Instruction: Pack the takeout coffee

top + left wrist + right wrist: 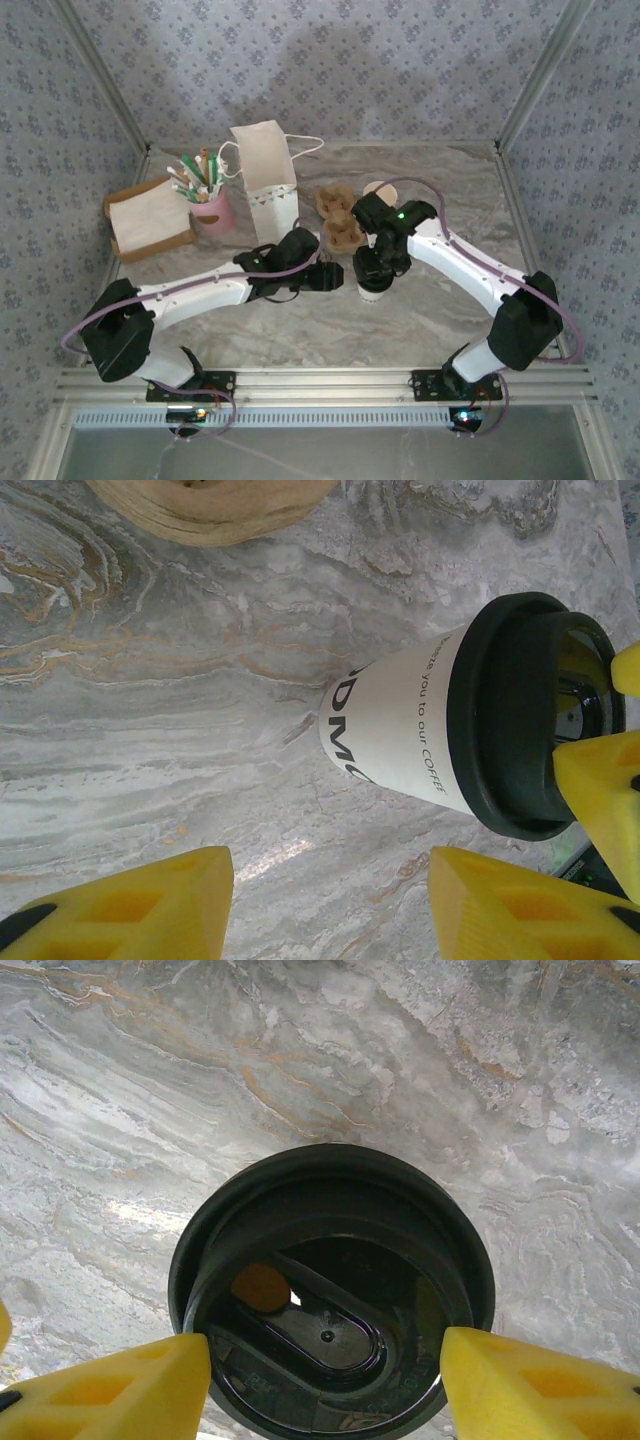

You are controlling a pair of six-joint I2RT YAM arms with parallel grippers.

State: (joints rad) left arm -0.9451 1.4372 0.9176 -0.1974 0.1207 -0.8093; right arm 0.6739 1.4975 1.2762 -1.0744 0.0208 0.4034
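The takeout coffee (372,291) stands upright on the marble table, a white cup (400,735) with a black lid (330,1290). My right gripper (376,266) hangs directly over it and is open. Its yellow fingers (140,1390) straddle the lid's rim at lid height, and I cannot make out any contact. My left gripper (333,278) is just left of the cup, near the height of its lid. It is open (330,900), with bare marble between its fingers and the cup ahead of them to the right. The white paper bag (265,178) stands upright at the back.
The brown pulp cup carrier (340,215) lies just behind the cup, and its edge (210,505) shows in the left wrist view. A pink cup of sticks (210,208) and a brown box with napkins (150,225) sit at the back left. Metal frame posts border the table.
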